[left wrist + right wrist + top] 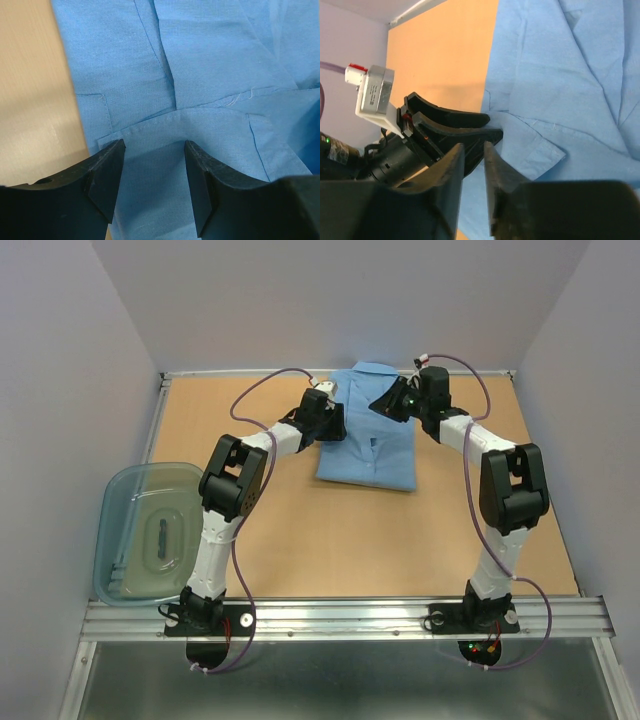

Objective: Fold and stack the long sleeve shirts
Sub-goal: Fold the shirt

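One light blue long sleeve shirt (368, 445) lies partly folded at the back middle of the table, collar toward the far edge. My left gripper (328, 418) is at the shirt's left edge. In the left wrist view it (155, 145) is open, with its jaws wide apart over a folded sleeve end of the shirt (210, 75). My right gripper (393, 400) is above the shirt's upper right part. In the right wrist view it (474, 146) has its jaws only a narrow gap apart with nothing between them. It is well above the shirt (560, 75) and close to the left gripper's fingers (470, 120).
A clear bluish plastic tub (112, 502) with a dark object inside stands at the table's near left edge. The wooden table (320, 540) is walled on three sides. A metal rail (350, 615) carries both arm bases at the near edge.
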